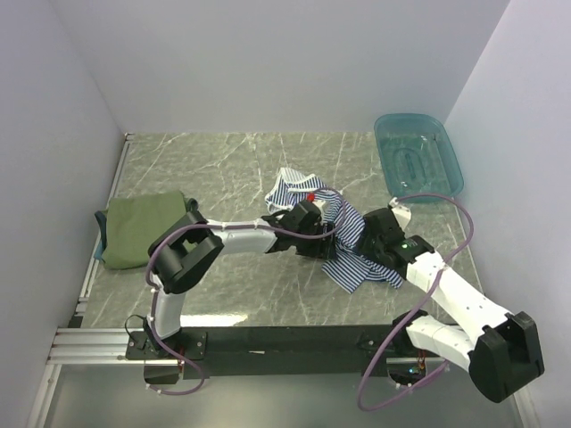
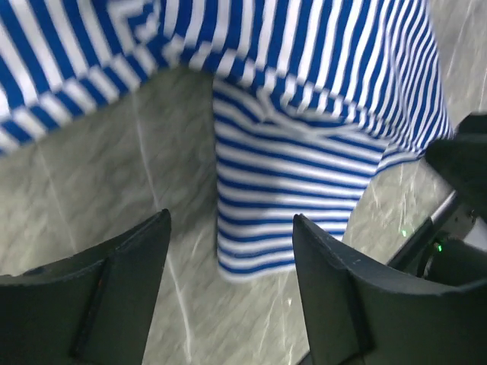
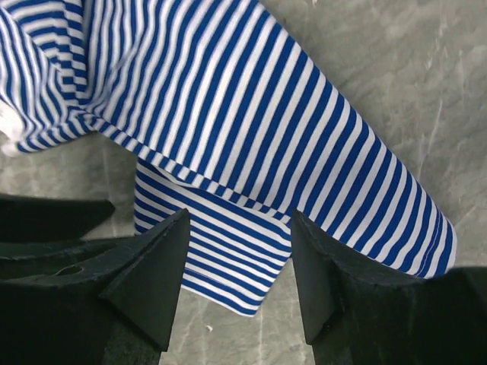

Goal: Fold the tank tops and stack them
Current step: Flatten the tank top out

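My left end effector point(image 2: 228, 228) stands wide, nothing between its fingers, just above the striped tank top point(image 1: 352, 254). My right end effector point(image 3: 240, 220) is also spread wide over the same cloth, gripping nothing. The striped tank top lies crumpled mid-worktop point(image 1: 223, 165), between both arms. The olive-green tank top point(image 1: 143, 227) sits folded at the left edge, and the teal basket point(image 1: 419, 156) is in the far right corner.

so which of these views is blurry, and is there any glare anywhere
left wrist: the striped tank top looks soft, its stripes smeared; right wrist: the same stripes and the veins of the table are crisp; top external: even light, only faint shadows, small highlights on the teal basket, a bright patch of glare on the table's front edge, left of centre
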Robot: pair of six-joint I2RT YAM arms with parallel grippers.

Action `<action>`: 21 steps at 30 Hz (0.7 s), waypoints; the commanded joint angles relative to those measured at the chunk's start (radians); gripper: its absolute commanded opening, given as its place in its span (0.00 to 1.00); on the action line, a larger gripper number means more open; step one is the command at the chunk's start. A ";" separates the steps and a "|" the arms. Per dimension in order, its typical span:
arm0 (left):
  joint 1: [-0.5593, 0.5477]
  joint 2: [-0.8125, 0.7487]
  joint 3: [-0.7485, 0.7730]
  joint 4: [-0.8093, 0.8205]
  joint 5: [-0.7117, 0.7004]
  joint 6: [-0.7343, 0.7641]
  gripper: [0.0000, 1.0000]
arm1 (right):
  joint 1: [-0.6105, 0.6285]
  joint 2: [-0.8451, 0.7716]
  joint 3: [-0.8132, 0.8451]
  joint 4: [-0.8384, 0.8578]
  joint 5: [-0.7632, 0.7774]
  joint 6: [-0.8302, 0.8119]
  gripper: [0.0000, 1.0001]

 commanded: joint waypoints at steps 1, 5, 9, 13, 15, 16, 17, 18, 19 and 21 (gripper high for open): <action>-0.020 0.036 0.059 -0.018 -0.011 0.052 0.70 | -0.003 0.004 -0.019 0.023 -0.001 0.015 0.63; -0.027 0.077 0.082 -0.014 0.007 0.055 0.59 | -0.006 0.069 -0.031 0.049 -0.005 0.000 0.63; -0.024 0.080 0.084 -0.061 -0.036 0.046 0.00 | -0.003 0.105 -0.034 0.092 -0.005 -0.014 0.63; 0.043 0.012 -0.038 -0.048 -0.093 -0.032 0.00 | -0.003 0.195 0.009 0.130 -0.031 -0.045 0.62; 0.092 -0.082 -0.125 -0.020 -0.111 -0.074 0.00 | -0.001 0.252 0.033 0.158 -0.042 -0.065 0.61; 0.152 -0.120 -0.222 -0.006 -0.116 -0.115 0.00 | -0.003 0.267 0.044 0.171 -0.053 -0.072 0.61; 0.184 -0.203 -0.273 0.015 -0.123 -0.135 0.00 | -0.001 0.299 0.070 0.181 -0.085 -0.082 0.61; 0.219 -0.247 -0.322 0.027 -0.129 -0.152 0.00 | 0.000 0.319 0.087 0.199 -0.094 -0.098 0.61; 0.286 -0.336 -0.419 0.035 -0.130 -0.179 0.00 | 0.005 0.359 0.125 0.205 -0.102 -0.105 0.61; 0.347 -0.413 -0.490 0.066 -0.127 -0.193 0.01 | 0.019 0.401 0.167 0.228 -0.134 -0.131 0.61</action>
